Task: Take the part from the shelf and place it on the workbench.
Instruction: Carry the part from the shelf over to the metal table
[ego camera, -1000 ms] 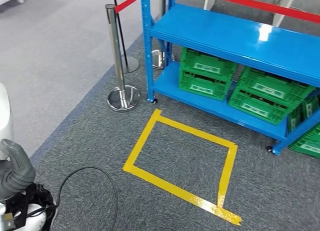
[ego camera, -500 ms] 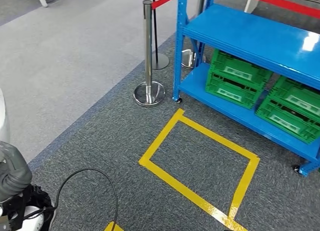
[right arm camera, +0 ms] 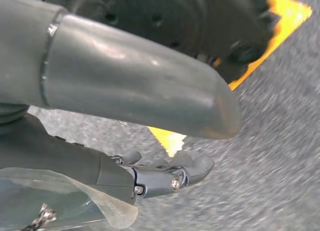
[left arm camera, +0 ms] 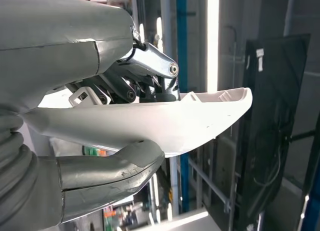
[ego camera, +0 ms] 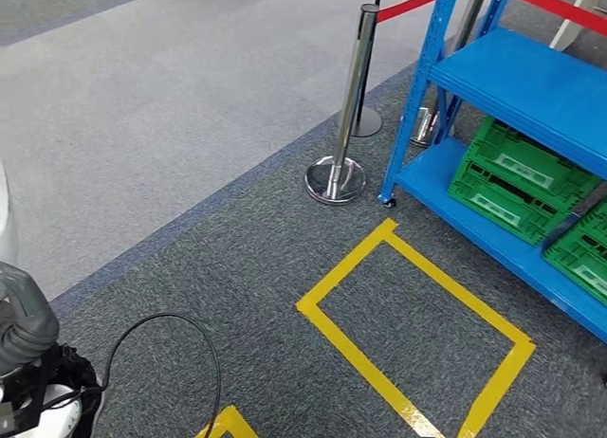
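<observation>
Left hand point(left arm camera: 94, 121) grips the white part point(left arm camera: 196, 116), thumb on one face, dark fingers point(left arm camera: 151, 66) on the other; the part's tapered end juts past the fingertips. Behind it: one dark panel point(left arm camera: 271, 131), blue posts, a bright light strip.

Head view: left hand point(ego camera: 25, 319) sits at the lower left corner of the frame, grey ribbed cover showing, one black cable point(ego camera: 172, 343) looping on the carpet beside it. On the dark carpet point(ego camera: 236, 267), one full yellow tape rectangle point(ego camera: 415, 334) lies just in front of the blue shelf point(ego camera: 529, 87); a corner of a second tape mark point(ego camera: 228, 424) pokes in at the bottom edge. Shelf's lower level holds two stacks of green crates point(ego camera: 519, 177) side by side, the right one cut off by the frame. A thin black pole and two chrome stanchions point(ego camera: 347, 106) stand near the shelf's left post, red belts running from them. Lighter grey floor point(ego camera: 143, 106) fills the left and top.

Right wrist view: right hand point(right arm camera: 151, 136) hangs over the carpet, thumb and fingers apart with nothing between them. Two bits of yellow tape point(right arm camera: 170, 138) show below it. Picture is blurred.
</observation>
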`<state>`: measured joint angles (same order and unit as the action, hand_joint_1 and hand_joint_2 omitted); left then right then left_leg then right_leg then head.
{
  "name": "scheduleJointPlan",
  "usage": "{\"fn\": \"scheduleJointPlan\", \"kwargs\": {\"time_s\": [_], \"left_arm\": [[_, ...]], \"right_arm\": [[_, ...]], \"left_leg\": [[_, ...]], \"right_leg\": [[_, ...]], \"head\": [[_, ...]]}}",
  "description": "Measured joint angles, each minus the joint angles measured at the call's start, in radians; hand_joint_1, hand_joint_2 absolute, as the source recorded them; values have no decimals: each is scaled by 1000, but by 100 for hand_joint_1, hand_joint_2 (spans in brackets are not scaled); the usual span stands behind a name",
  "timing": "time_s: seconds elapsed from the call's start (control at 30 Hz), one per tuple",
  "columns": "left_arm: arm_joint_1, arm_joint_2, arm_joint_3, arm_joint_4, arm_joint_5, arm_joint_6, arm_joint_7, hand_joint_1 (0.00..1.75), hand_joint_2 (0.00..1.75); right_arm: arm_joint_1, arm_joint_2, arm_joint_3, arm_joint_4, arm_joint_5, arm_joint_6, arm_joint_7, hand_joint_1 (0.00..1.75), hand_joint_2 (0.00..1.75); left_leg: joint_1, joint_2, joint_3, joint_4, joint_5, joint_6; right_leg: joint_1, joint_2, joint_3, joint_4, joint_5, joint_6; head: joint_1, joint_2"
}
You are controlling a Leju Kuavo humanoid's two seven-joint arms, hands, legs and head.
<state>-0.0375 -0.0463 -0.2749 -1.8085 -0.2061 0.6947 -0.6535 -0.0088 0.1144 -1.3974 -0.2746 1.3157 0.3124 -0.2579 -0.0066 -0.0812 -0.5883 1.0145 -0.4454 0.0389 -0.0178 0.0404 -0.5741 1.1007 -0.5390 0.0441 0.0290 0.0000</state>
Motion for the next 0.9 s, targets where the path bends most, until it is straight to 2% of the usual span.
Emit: {"fn": "scheduleJointPlan", "kwargs": {"time_s": [0.03, 0.07, 0.1, 0.13, 0.17, 0.2, 0.23, 0.3, 0.33, 0.37, 0.4, 0.43, 0.47, 0.53, 0.57, 0.6, 0.67, 0.7, 0.73, 0.8, 0.83, 0.87, 0.9], "left_arm": [[-1, 1, -1, 0, 1, 0, 0, 175, 175], [-1, 2, -1, 0, 1, 0, 0, 175, 175], [-1, 3, -2, 0, 1, 0, 0, 175, 175], [-1, 4, -2, 0, 2, 0, 0, 175, 175], [0, 6, -2, 0, 3, 0, 0, 175, 175], [-1, 9, -3, 0, 5, 0, 0, 175, 175], [-3, 10, -4, 0, 8, 0, 0, 175, 175], [-7, 13, -7, 1, 11, 0, 0, 175, 175], [-8, 13, -8, 2, 12, 0, 0, 175, 175], [-7, 14, -9, 3, 12, 0, 0, 175, 175], [-7, 14, -10, 4, 13, 0, 0, 175, 175], [-7, 15, -10, 4, 14, 0, 0, 175, 175], [-8, 16, -10, 4, 14, 0, 0, 175, 175], [-10, 16, -10, 5, 15, 0, 0, 175, 175], [-11, 16, -11, 5, 16, 0, 0, 175, 175], [-12, 16, -11, 5, 16, 0, 0, 175, 175], [-11, 17, -12, 5, 17, 0, 0, 175, 175], [-11, 18, -12, 5, 17, 0, 0, 175, 175], [-12, 18, -13, 5, 17, 0, 0, 175, 175], [-14, 17, -15, 5, 18, 0, 0, 175, 175], [-14, 17, -15, 5, 19, 0, 0, 175, 175], [-14, 17, -16, 5, 19, 0, 0, 175, 175], [-14, 17, -16, 5, 20, 0, 0, 175, 175]], "right_arm": [[1, -3, 0, 2, 3, 13, -4, 0, 0], [2, -5, 1, 4, 7, 22, -6, 0, 0], [3, -8, 1, 6, 9, 27, -7, 0, 0], [3, -10, 1, 8, 10, 30, -8, 0, 0], [3, -12, 1, 10, 12, 32, -8, 0, 0], [4, -14, 1, 11, 16, 32, -7, 0, 0], [5, -15, 1, 13, 23, 31, -5, 0, 0], [9, -17, 2, 15, 41, 25, 3, 0, 0], [11, -18, 3, 15, 48, 22, 6, 0, 0], [13, -18, 4, 16, 54, 20, 10, 0, 0], [13, -18, 4, 16, 58, 18, 14, 0, 0], [13, -19, 5, 17, 62, 16, 17, 0, 0], [12, -19, 7, 18, 65, 15, 19, 0, 0], [12, -19, 10, 21, 69, 12, 23, 0, 0], [12, -19, 11, 22, 71, 10, 25, 0, 0], [12, -19, 12, 24, 73, 10, 28, 0, 0], [10, -19, 13, 26, 76, 10, 32, 0, 0], [9, -19, 14, 28, 78, 10, 33, 0, 0], [9, -19, 15, 29, 79, 10, 34, 0, 0], [10, -19, 18, 32, 81, 11, 35, 0, 0], [12, -19, 19, 33, 82, 11, 36, 0, 0], [14, -19, 20, 35, 83, 12, 37, 0, 0], [15, -19, 20, 37, 84, 12, 38, 0, 0]], "left_leg": [[0, -11, -5, 6, -1, -4], [0, -22, -11, 10, 0, -10], [1, -33, -16, 13, 2, -16], [3, -44, -21, 13, 6, -21], [4, -45, -24, 16, 5, -27], [3, -30, -31, 29, -4, -32], [2, -5, -45, 62, -25, -37], [5, 51, -98, 181, -87, -49], [8, 63, -128, 246, -112, -53], [11, 68, -147, 288, -122, -56], [14, 71, -149, 295, -114, -58], [16, 75, -130, 260, -87, -59], [17, 86, -95, 193, -50, -57], [9, 124, -26, 63, -7, -50], [4, 138, -9, 27, -2, -45], [-1, 141, -6, 16, -8, -40], [-1, 122, -9, 8, -5, -26], [1, 112, -8, 3, -2, -19], [3, 103, -7, -2, 2, -12], [6, 85, -7, -7, 6, -3], [6, 75, -8, -7, 6, -1], [5, 63, -8, -7, 6, 0], [5, 51, -8, -6, 6, 0]], "right_leg": [[-2, 19, 21, -49, 17, -2], [-3, 33, 35, -76, 20, -4], [-2, 36, 40, -82, 16, -7], [-1, 26, 42, -84, 17, -12], [-2, 15, 45, -86, 20, -18], [-3, 2, 47, -90, 22, -24], [-4, -12, 49, -93, 24, -29], [-2, -40, 51, -96, 24, -35], [-1, -55, 52, -95, 23, -36], [-1, -69, 52, -95, 22, -37], [0, -83, 53, -95, 20, -37], [0, -95, 55, -95, 19, -36], [0, -106, 59, -95, 16, -34], [3, -125, 65, -95, 10, -27], [6, -134, 66, -95, 8, -23], [7, -143, 67, -96, 6, -18], [7, -158, 70, -99, 3, -7], [5, -145, 68, -94, -5, -2], [4, -121, 58, -72, -21, 2], [2, -62, 4, 37, -79, 5], [2, -49, -33, 109, -107, 6], [2, -43, -66, 166, -123, 6], [2, -42, -85, 191, -118, 6]], "head": [[0, 0], [0, 0], [0, 0], [0, 0], [0, 0], [-3, 0], [-7, 0], [-13, 0], [-14, 0], [-14, 0], [-14, 0], [-14, 0], [-14, 0], [-14, 0], [-13, 0], [-12, 0], [-10, 0], [-9, 0], [-8, 0], [-3, 0], [-2, 0], [-1, 0], [-1, 0]]}}
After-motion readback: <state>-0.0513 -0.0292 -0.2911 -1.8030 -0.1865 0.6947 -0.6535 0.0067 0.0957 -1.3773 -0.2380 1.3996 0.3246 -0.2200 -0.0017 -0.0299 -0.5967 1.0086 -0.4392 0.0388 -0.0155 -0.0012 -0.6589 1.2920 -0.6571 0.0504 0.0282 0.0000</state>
